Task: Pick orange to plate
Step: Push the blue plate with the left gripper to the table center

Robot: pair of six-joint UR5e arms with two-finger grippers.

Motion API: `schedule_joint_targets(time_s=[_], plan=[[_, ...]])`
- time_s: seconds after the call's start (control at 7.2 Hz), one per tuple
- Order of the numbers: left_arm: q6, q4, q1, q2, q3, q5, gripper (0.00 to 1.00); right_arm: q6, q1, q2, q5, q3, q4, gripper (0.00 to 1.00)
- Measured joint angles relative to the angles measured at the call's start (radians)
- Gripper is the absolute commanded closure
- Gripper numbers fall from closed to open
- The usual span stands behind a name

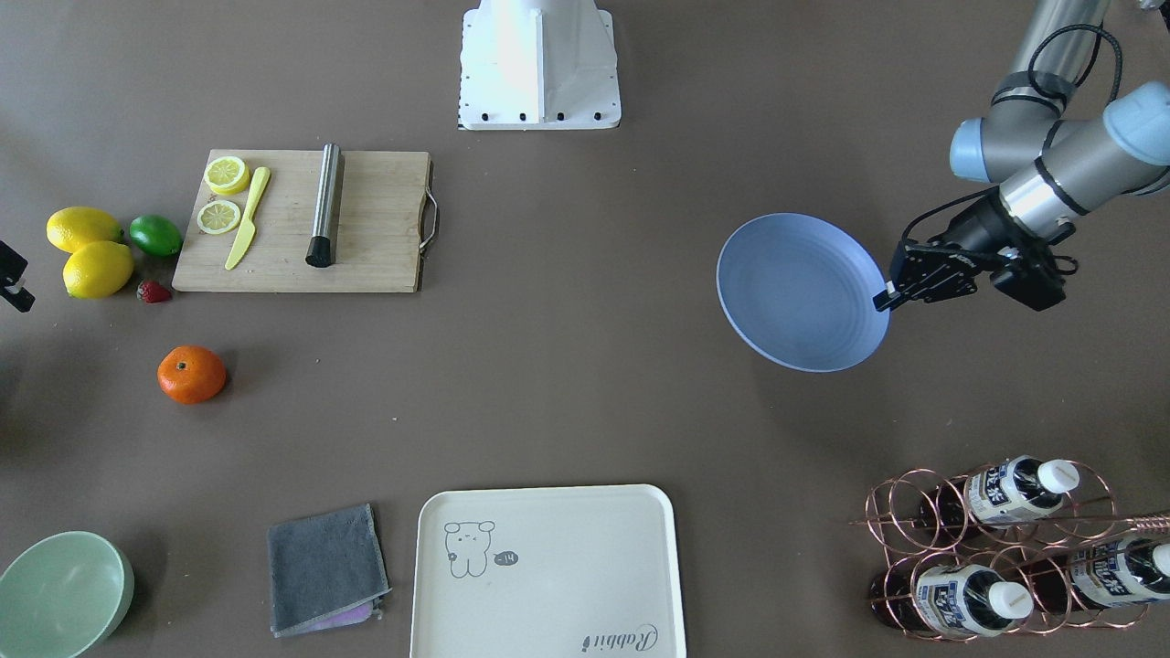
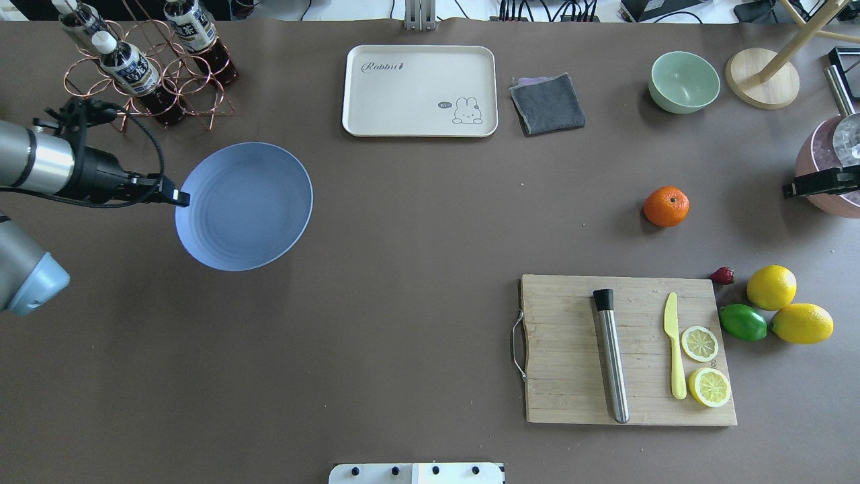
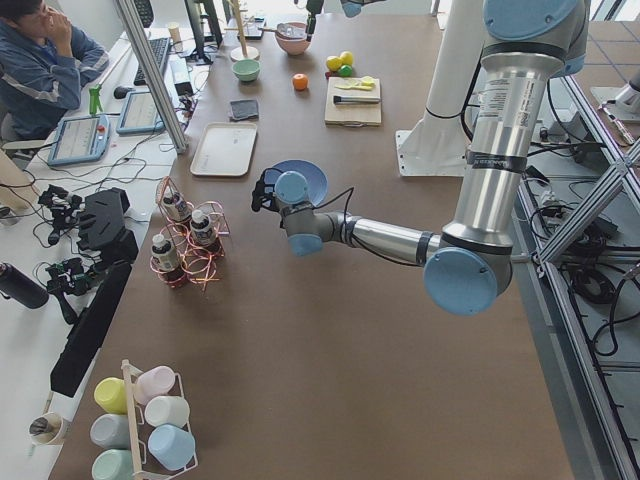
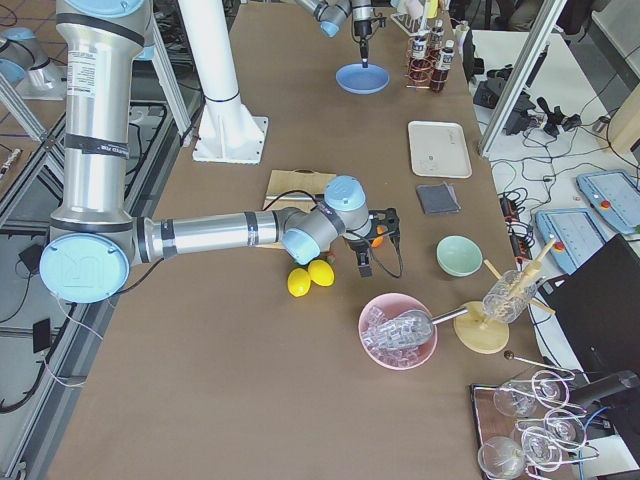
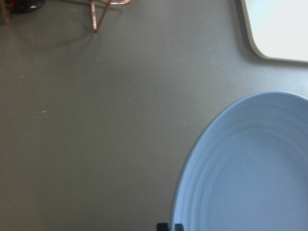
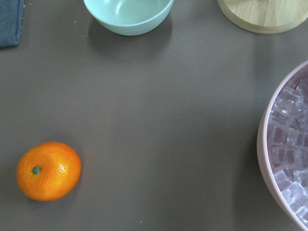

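The orange (image 2: 666,206) lies alone on the brown table, also seen as the orange (image 1: 191,374) and, low on the left, as the orange (image 6: 48,171) with its green stem dimple up. My right gripper (image 2: 787,190) hovers to its right, apart from it; its jaws are too edge-on to judge. The pale blue plate (image 2: 244,206) sits far off on the other side, tilted and lifted slightly over its shadow. My left gripper (image 2: 177,197) is shut on the plate's rim; its fingertips (image 5: 169,226) show at the edge of the plate (image 5: 250,168).
Behind the orange stand a mint bowl (image 2: 684,81) and a wooden stand base (image 2: 762,77); a pink bowl of ice (image 6: 288,154) is on its right. A cutting board (image 2: 625,349), lemons (image 2: 771,287) and a lime (image 2: 742,322) lie nearer. A cream tray (image 2: 420,90), grey cloth (image 2: 547,103) and bottle rack (image 2: 144,67) line the far side.
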Motion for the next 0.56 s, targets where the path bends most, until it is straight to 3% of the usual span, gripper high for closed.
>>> schedule_joint_targets(time_s=[0.28, 0.56], plan=[[-0.022, 0.270, 0.151, -0.190, -0.009, 0.173, 1.00, 0.000, 0.000, 0.000, 0.000, -0.001, 0.000, 0.00], [-0.058, 0.373, 0.265, -0.301, 0.006, 0.273, 1.00, 0.001, 0.000, 0.001, 0.001, -0.002, -0.001, 0.00]])
